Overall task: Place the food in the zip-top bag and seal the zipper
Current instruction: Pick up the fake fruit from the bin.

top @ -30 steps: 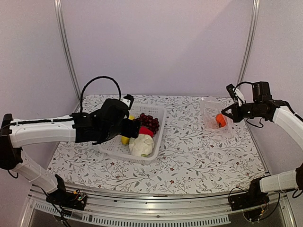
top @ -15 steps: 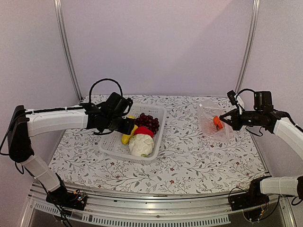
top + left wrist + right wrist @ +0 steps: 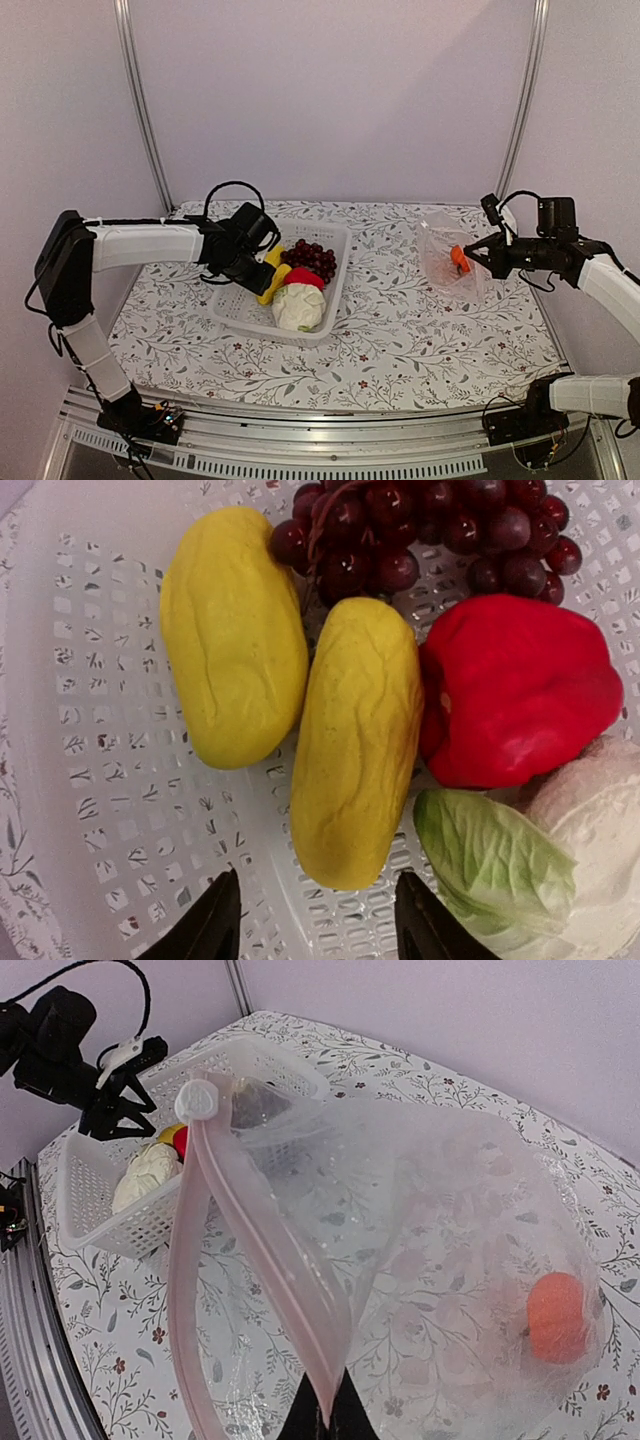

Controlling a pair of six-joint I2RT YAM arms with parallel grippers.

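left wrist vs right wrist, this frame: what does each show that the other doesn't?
Left wrist only: the grape bunch in clear view, a second yellow piece, and the open left hand with a fingertip on either side of the near end of the yellow piece.
Right wrist only: the zip-top bag, its zipper edge pinched in the shut right hand, and the orange fruit inside.
Both: the basket, cauliflower and red pepper.
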